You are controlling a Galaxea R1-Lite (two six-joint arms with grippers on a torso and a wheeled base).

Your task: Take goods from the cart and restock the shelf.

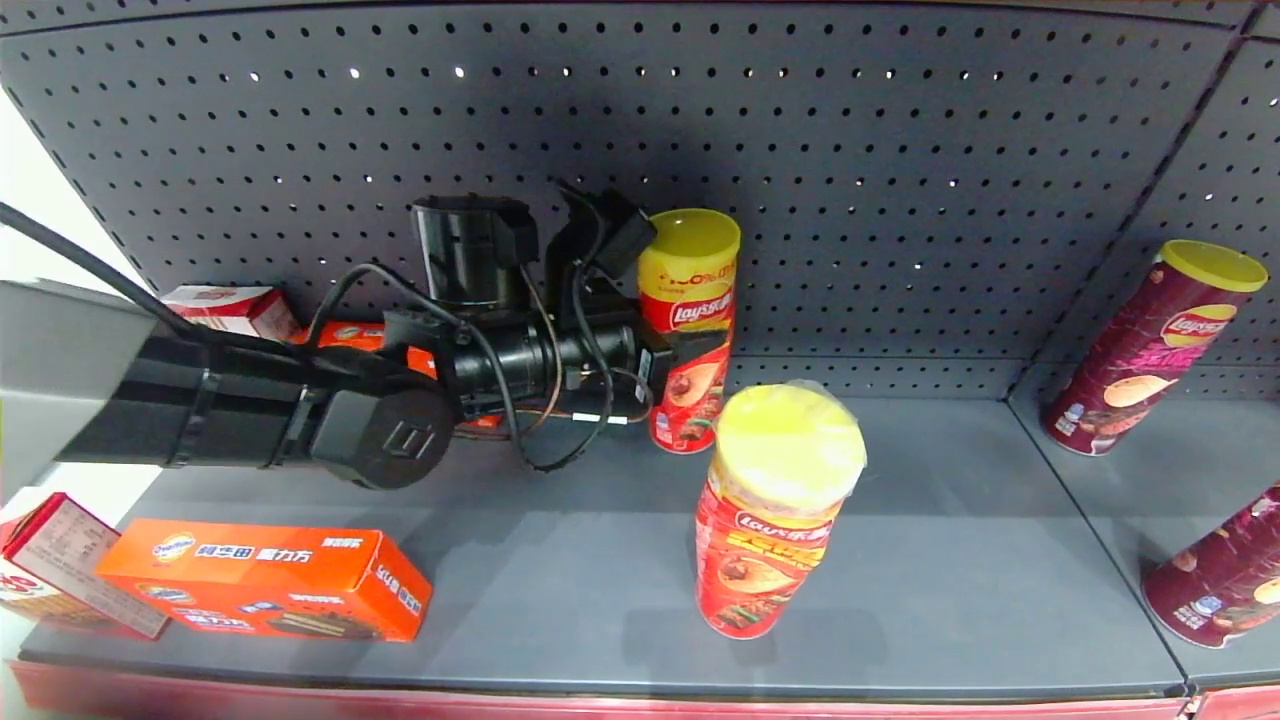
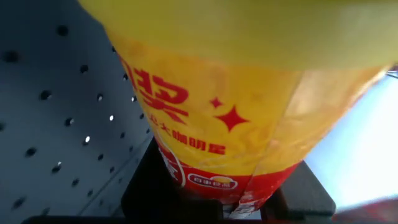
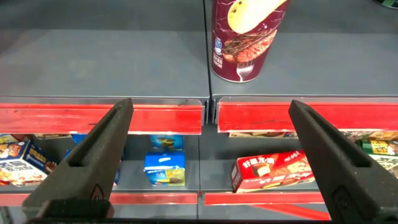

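Note:
A red chip can with a yellow lid [image 1: 690,300] stands upright at the back of the grey shelf [image 1: 960,560], close to the pegboard. My left gripper [image 1: 692,362] comes in from the left and is shut on this can at mid height. In the left wrist view the can [image 2: 217,118] sits between the dark fingers [image 2: 152,193]. A second red can [image 1: 775,510] stands free nearer the front. My right gripper [image 3: 214,180] is open with nothing in it, facing the red shelf edge [image 3: 155,117] below a purple can [image 3: 245,37].
Two purple cans [image 1: 1150,350] [image 1: 1215,575] lean on the neighbouring shelf section to the right. An orange box [image 1: 265,580] and a red box [image 1: 60,565] lie at the front left, with more boxes [image 1: 230,310] behind the arm. Lower shelves hold blue [image 3: 165,168] and red [image 3: 273,171] boxes.

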